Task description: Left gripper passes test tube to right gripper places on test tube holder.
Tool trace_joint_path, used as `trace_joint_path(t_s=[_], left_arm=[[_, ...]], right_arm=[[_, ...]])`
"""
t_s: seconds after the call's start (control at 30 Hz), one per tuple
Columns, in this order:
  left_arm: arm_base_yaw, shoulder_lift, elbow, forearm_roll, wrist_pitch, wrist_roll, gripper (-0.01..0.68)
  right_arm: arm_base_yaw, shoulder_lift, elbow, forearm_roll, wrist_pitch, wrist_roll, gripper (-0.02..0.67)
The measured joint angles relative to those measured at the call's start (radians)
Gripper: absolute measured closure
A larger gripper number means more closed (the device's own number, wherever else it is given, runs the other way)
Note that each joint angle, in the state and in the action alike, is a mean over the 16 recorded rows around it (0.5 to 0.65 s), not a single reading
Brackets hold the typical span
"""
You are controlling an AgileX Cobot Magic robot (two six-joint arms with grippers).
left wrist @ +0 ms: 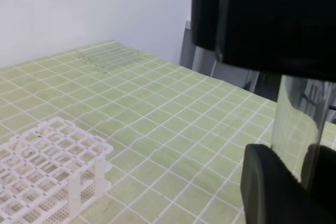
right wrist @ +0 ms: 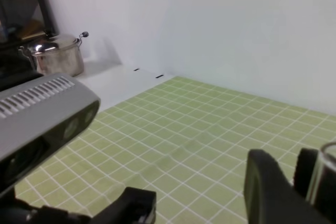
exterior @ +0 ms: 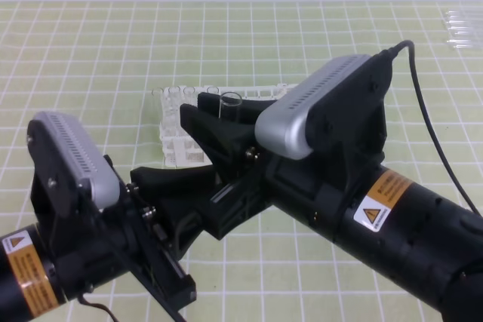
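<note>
While the two arms meet above the middle of the green-gridded counter (exterior: 317, 28), the step in hand reads as the handover itself; the slender clear glass test tube (exterior: 229, 105) stands roughly upright in the air between them, its open mouth topmost, just near of the white plastic lattice test tube holder (exterior: 175, 141), which rests on the counter behind it. Left tool (left wrist: 294, 182), black two-finger claw: fingers close on the tube's lower part, gripping it, as the left wrist view shows; right tool (exterior: 219, 130), black two-finger claw: fingers reach either side of the tube's upper part, yet whether they have pinched it cannot be told; the right wrist view shows only the tube's rim beside one finger. Bunch of spare clear tubes (exterior: 462, 28): far right corner, well apart. Steel pot (right wrist: 55, 55): off the counter, left in the right wrist view. Next move, by judgement: right tool must seat firmly on the glass before the left lets go; release too soon risks a drop; then carry to a holder hole.
</note>
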Motion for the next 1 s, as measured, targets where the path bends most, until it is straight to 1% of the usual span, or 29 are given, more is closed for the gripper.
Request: trace_joint_path(t_s=[0.17,0.23,0.33,0.5,0.6,0.8,0.87,0.9,1.0], left_arm=[[0.0,0.0,0.0,0.0,-0.001,-0.001,0.617],[0.0,0.0,0.0,-0.001,-0.005,-0.002,0.627],[0.0,0.0,0.0,-0.001,-0.007,-0.002,0.617],[0.0,0.0,0.0,0.0,-0.012,-0.002,0.57],[0.0,0.0,0.0,0.0,-0.017,-0.003,0.531],[-0.001,-0.001,0.0,0.004,-0.014,-0.002,0.399],[-0.001,-0.008,0.0,0.009,-0.007,-0.006,0.37],[-0.001,-0.014,0.0,0.013,-0.002,-0.008,0.359],[-0.001,-0.045,0.0,0.042,0.02,-0.03,0.364]], right_arm=[[0.001,0.0,0.0,-0.002,0.0,0.004,0.558],[0.001,0.0,0.0,-0.002,0.0,0.005,0.561],[0.001,0.0,0.0,-0.002,0.0,0.006,0.562],[0.0,0.0,0.0,-0.002,0.0,0.003,0.562],[-0.001,0.0,0.0,-0.001,-0.001,-0.001,0.562],[-0.003,0.0,0.0,0.009,-0.003,-0.027,0.563],[-0.004,-0.001,0.0,0.028,-0.004,-0.055,0.563],[-0.005,-0.001,0.0,0.042,-0.004,-0.073,0.563],[-0.005,-0.005,0.0,0.1,-0.005,-0.14,0.563]])
